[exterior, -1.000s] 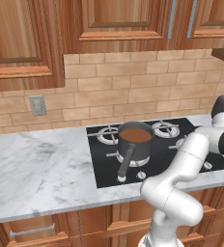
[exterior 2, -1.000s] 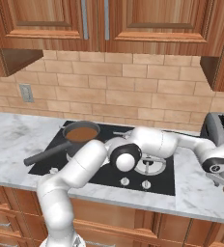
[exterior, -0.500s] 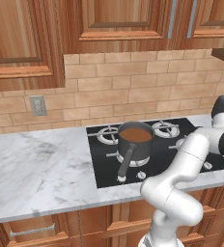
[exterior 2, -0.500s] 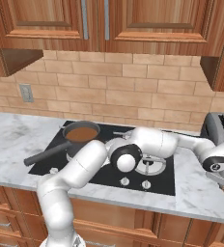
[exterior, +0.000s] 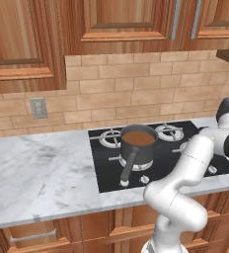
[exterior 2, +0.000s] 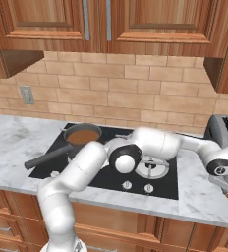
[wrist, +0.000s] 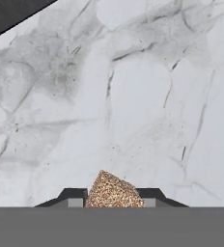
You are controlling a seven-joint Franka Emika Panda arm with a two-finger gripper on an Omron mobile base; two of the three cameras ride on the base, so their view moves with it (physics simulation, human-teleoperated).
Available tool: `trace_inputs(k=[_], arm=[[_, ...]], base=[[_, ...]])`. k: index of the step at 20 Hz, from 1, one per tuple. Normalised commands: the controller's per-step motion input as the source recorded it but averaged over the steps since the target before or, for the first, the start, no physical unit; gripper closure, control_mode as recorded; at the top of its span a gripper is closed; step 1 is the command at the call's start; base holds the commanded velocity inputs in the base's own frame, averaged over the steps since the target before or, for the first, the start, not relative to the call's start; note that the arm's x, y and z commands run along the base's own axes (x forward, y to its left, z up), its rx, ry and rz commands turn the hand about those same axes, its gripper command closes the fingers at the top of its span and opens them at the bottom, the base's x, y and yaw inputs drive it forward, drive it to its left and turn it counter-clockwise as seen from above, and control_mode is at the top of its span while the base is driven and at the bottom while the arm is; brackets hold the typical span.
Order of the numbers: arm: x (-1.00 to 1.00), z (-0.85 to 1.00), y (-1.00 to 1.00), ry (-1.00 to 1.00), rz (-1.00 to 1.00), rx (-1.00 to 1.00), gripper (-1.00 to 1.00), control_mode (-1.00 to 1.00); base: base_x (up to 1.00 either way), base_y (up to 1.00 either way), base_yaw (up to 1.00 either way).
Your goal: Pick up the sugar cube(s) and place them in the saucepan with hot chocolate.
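Sugar cube [wrist: 114,190] sits pinched between my fingertips [wrist: 73,198], tilted corner-up, over bare marble counter [wrist: 133,96]. That skewed hold could let it slip as I swing toward the saucepan [exterior 2: 83,138], far off to my side on the cooktop [exterior 2: 155,177].

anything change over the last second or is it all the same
The fingers have closed on the cube. In the right base view the gripper sits at the counter's right end, near the toaster, as before; the arm has shifted a little. The brown sugar cube lies between its fingertips. The saucepan stayed on its burner.
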Motion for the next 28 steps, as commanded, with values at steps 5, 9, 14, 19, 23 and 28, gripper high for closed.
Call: trace_inputs(k=[5, 9, 14, 19, 23, 28], arm=[[-0.97, 0.0, 0.72, -0.07, 0.2, -0.13, 1.0, -1.0], [-0.94, 0.04, 0.91, -0.07, 0.25, -0.12, 1.0, -1.0], [-0.67, 0.36, 0.97, -0.1, 0.33, -0.14, 1.0, -1.0], [-0.49, 0.84, 0.84, -0.16, 0.33, -0.07, 1.0, -1.0], [-0.38, 1.0, 0.71, -0.1, 0.25, 0.0, 1.0, -1.0], [-0.12, 0.82, 0.55, 0.01, 0.06, 0.26, 1.0, -1.0]], base=[[0.0, 0.0, 0.0], [0.0, 0.0, 0.0], [0.0, 0.0, 0.0], [0.0, 0.0, 0.0], [0.0, 0.0, 0.0], [0.0, 0.0, 0.0]])
